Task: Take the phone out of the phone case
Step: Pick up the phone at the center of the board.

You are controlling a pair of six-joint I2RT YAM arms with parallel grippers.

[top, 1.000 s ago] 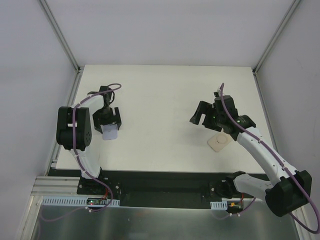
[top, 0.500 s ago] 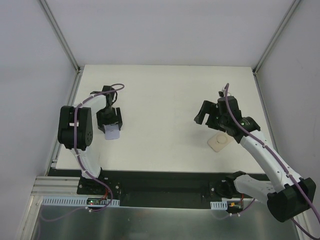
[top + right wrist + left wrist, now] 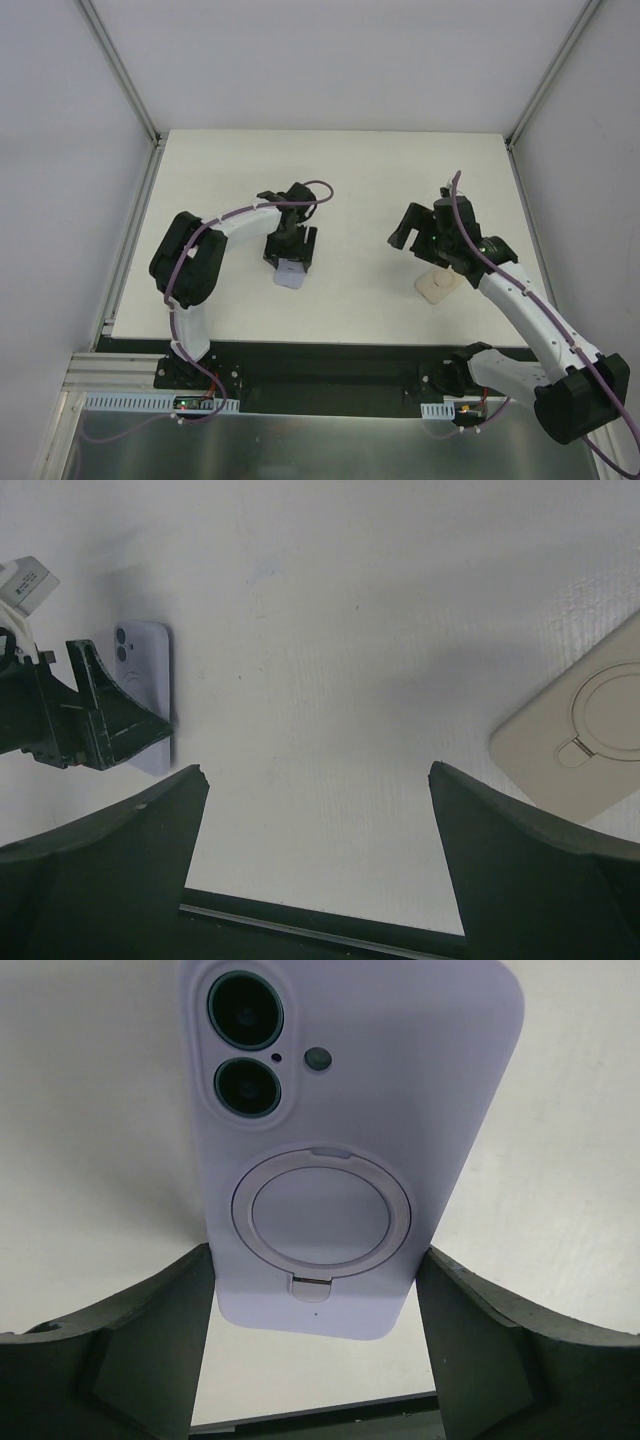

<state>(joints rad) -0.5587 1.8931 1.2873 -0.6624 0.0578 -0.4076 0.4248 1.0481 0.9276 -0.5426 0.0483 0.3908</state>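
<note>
Left claw (image 3: 316, 1260) is clamping the lilac silicone phone case (image 3: 350, 1090) widthwise, long axis pointing ahead; right claw (image 3: 318, 772) is gaping, farther off.

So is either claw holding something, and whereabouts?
The left gripper clamps the phone in its lilac ring-backed case by both long edges, near the bottom end. The right gripper holds nothing.

Top overhead, wide; wrists close, sharing phone case (image 3: 350, 1110).

Lab: white table (image 3: 340, 190), aluminium-framed walls (image 3: 60, 150)
</note>
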